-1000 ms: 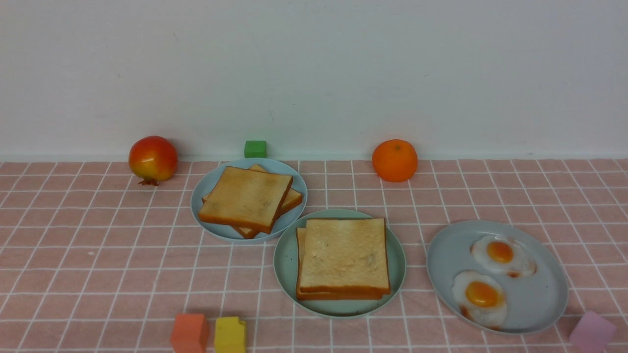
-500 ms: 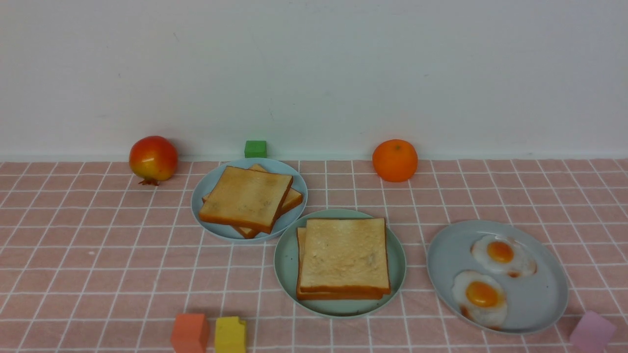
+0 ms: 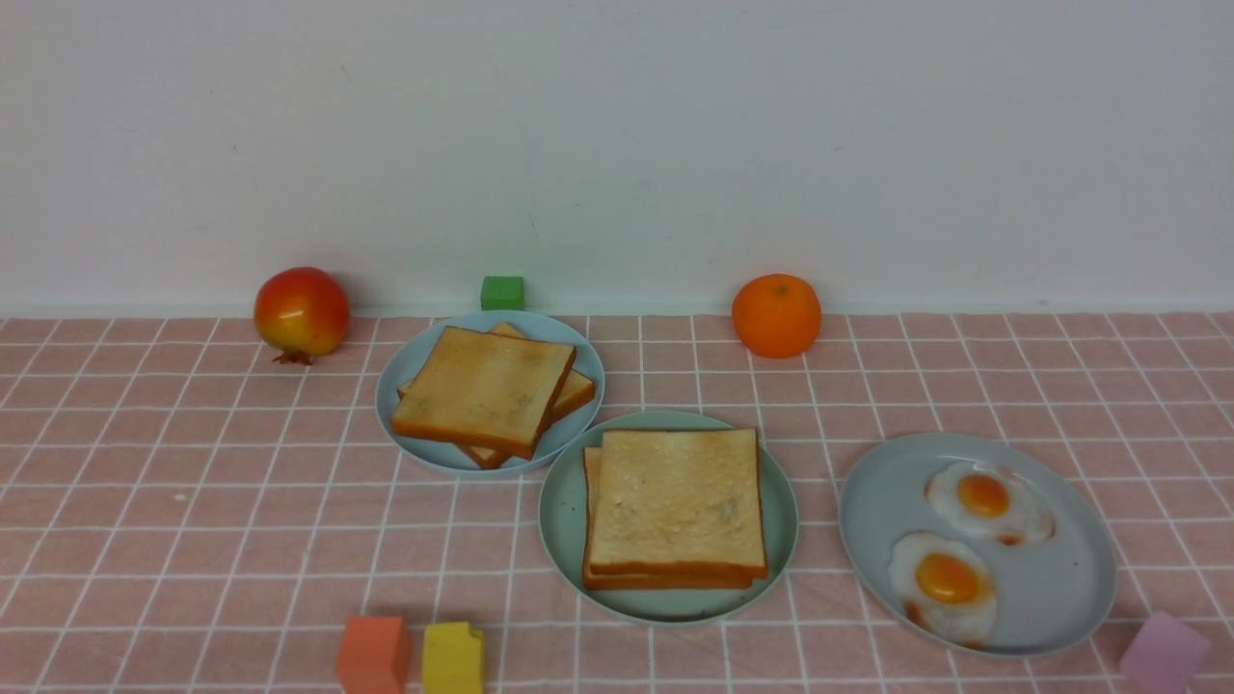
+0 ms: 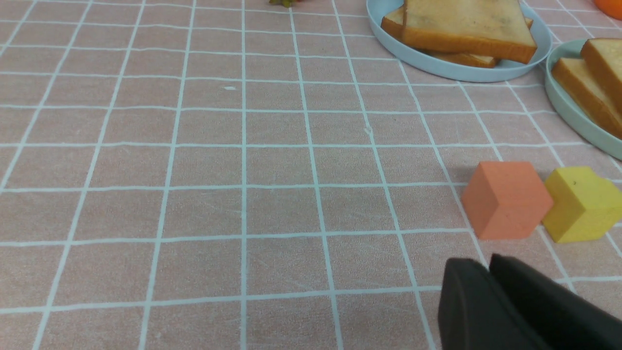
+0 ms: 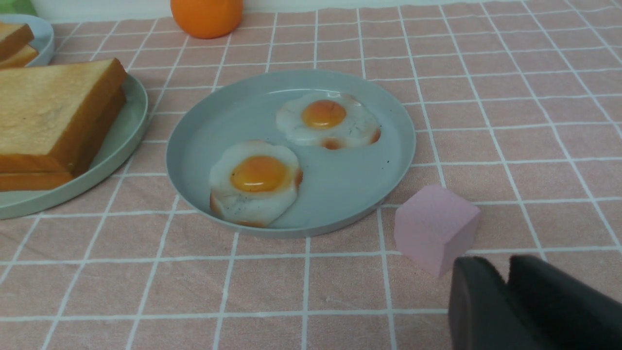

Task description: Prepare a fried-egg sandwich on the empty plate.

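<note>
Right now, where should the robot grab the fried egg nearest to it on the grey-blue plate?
Pinch the thin white edge of the nearer flat toy fried egg, coming down from above, probably on its side facing the middle of the round grey-blue plastic plate. It lies flat, with nothing tall to grab, and its other side sits close to the plate's rim.

pomegranate (image 3: 301, 311), orange (image 3: 776, 314), green block (image 3: 501, 292), pink cube (image 5: 436, 228)

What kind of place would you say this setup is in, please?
Probably a staged tabletop for robot practice, not a real kitchen: a pink checked cloth against a bare white wall, toy-like toast and fried eggs on plates, and coloured blocks scattered about.
</note>
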### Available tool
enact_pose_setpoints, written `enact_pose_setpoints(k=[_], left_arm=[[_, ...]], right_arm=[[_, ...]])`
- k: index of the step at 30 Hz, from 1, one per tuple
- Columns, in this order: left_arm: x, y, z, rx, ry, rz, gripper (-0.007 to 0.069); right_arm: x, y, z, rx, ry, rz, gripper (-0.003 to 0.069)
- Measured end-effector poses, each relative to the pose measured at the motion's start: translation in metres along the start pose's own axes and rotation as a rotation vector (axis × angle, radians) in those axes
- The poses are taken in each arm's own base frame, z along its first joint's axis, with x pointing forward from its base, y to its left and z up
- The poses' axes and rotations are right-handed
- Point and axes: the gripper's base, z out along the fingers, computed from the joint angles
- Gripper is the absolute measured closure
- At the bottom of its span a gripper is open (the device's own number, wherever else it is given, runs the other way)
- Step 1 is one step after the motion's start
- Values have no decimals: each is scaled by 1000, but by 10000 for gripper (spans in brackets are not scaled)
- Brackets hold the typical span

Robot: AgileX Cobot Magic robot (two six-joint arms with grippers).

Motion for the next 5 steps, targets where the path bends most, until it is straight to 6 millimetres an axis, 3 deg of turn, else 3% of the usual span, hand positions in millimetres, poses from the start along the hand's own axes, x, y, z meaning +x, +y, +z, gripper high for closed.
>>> enact_pose_setpoints(k=[5], left_arm=[[0, 0, 0, 0, 0, 0, 530]], right_arm=[[0, 0, 0, 0, 0, 0, 527]])
